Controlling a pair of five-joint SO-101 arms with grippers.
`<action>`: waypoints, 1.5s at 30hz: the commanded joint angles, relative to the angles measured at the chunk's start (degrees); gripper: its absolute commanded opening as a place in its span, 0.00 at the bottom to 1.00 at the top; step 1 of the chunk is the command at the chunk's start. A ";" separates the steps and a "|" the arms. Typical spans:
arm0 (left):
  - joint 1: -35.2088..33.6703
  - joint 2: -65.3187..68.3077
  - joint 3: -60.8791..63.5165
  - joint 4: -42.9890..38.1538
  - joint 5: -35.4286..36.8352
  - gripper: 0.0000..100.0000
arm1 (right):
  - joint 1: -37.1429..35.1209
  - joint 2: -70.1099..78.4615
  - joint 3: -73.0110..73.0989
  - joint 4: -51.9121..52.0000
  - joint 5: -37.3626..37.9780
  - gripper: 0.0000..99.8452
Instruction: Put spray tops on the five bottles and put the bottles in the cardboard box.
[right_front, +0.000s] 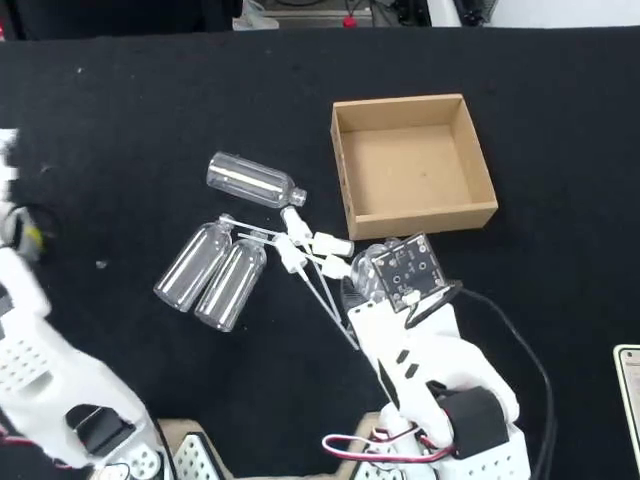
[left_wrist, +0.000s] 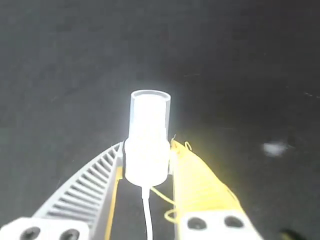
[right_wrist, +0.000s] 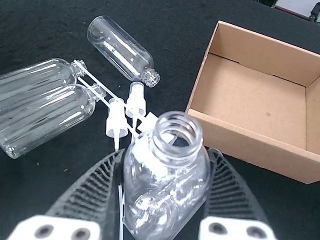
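My right gripper is shut on a clear open-necked bottle, held just in front of the cardboard box. In the high view this gripper and bottle are near the box's front left corner. Three more clear bottles lie capless to the left. Several white spray tops with long tubes lie between them and the gripper. My left gripper is shut on one white spray top, above bare black cloth.
The black cloth covers the whole table. The left arm's white body stands at the front left and the right arm's base at the front middle. A white object lies at the right edge.
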 joint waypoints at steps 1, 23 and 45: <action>-4.79 -0.18 -3.30 3.43 -0.79 0.12 | -0.53 -0.31 -0.40 -2.11 0.18 0.13; -4.79 7.21 -5.14 6.51 -20.57 0.26 | -0.53 -0.31 -0.40 -2.02 0.18 0.13; 3.65 -16.62 -6.20 24.97 -8.70 0.06 | -0.97 -0.31 -1.01 -7.56 -0.35 0.13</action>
